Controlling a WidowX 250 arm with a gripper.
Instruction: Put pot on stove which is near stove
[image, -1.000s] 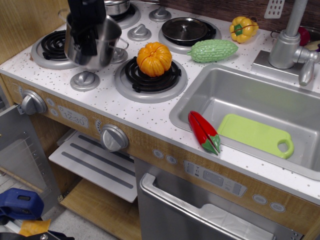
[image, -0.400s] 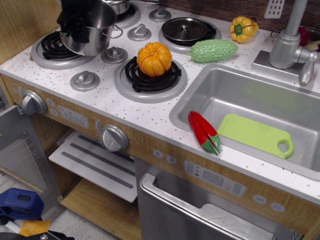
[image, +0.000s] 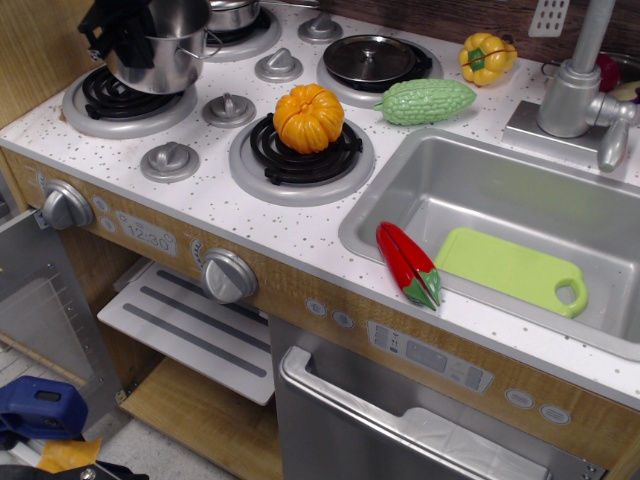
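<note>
The shiny steel pot (image: 165, 48) hangs at the top left, tilted slightly, over the near-left stove burner (image: 125, 103) with its black coil. My black gripper (image: 128, 35) is shut on the pot's left rim and partly cut off by the top edge of the frame. The pot's bottom is close above the burner; whether it touches cannot be told.
An orange pumpkin (image: 308, 117) sits on the front middle burner (image: 300, 158). A pan with a dark lid (image: 370, 60), a green bitter gourd (image: 425, 101) and a yellow pepper (image: 486, 57) lie behind. Grey knobs (image: 170, 160) stand between burners. The sink (image: 520, 200) holds a green board (image: 512, 268); a red chilli (image: 406, 265) rests on its rim.
My gripper has carried the pot left and back, from over the knobs between burners to above the near-left burner, and the pot has come more upright.
</note>
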